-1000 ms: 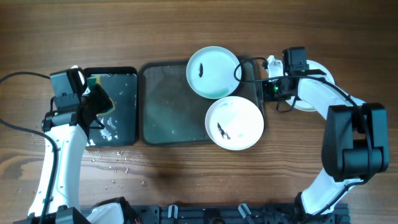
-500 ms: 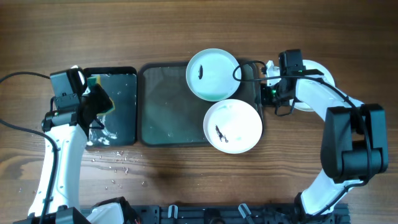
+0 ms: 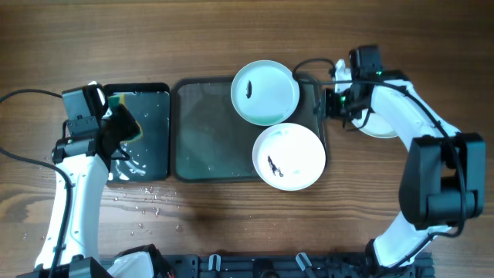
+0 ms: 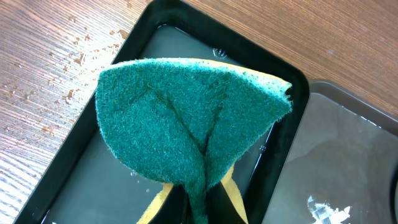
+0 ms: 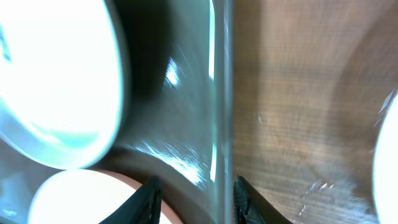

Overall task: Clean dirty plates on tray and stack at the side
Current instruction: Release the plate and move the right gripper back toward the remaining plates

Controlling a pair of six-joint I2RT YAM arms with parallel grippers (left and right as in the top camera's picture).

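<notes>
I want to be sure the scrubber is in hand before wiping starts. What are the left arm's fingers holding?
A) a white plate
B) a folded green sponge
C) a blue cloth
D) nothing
B: the left gripper is shut on a folded green sponge with a yellow backing, above the wet black tray.

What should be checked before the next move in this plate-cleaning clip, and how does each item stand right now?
1. Left gripper has the cleaning tool: ok. It pinches a folded green sponge over the black tray.
2. Right gripper is free to take a plate: ok. It is open and empty, at the right rim of the tray.
3. Plates on the tray are clean: not ok. The far plate and the near plate both show dark smudges.
4. Side plate is clean: cannot tell. The right arm hides most of it.
</notes>
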